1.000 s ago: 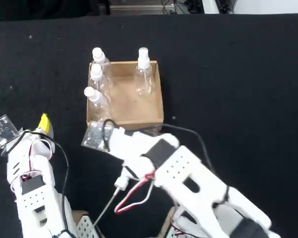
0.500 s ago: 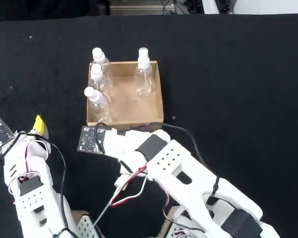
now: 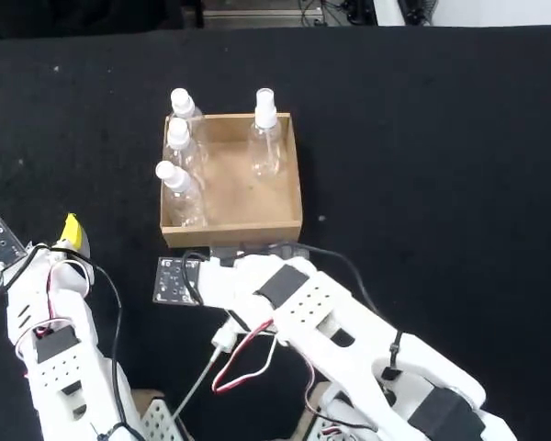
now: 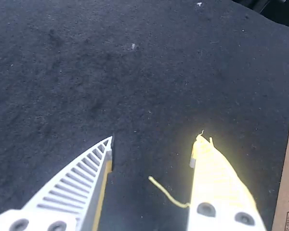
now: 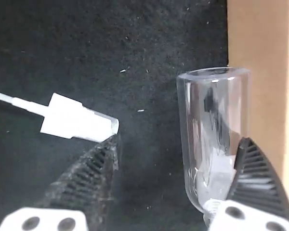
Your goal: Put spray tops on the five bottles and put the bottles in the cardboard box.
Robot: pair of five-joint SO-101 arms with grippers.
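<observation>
The right claw (image 5: pixel 176 144) is spread wide and grips nothing. Between its fingers lies a clear uncapped bottle (image 5: pixel 213 139), on its side and close against one finger (image 5: pixel 253 175); whether the two touch is hard to tell. At the tip of the other finger (image 5: pixel 94 175) lies a loose white spray top (image 5: pixel 77 123), its thin tube pointing away from the bottle. The two are apart, with bare black bench (image 5: pixel 111 48) between them. The bottle lies just beside the outer wall of the cardboard box (image 5: pixel 260 57).

In the high view the right arm (image 3: pixel 303 303) stretches to the near wall of the box, covering that spot.

Inside the box stand four capped bottles. Three are lined along one side: one (image 3: pixel 175 189), the next (image 3: pixel 178 145), and a third (image 3: pixel 184 108) at the far corner. The fourth (image 3: pixel 264 130) stands at the far wall.

The left claw (image 4: pixel 154 139) is also released, empty, and hangs over bare bench well to the side of the box.
</observation>
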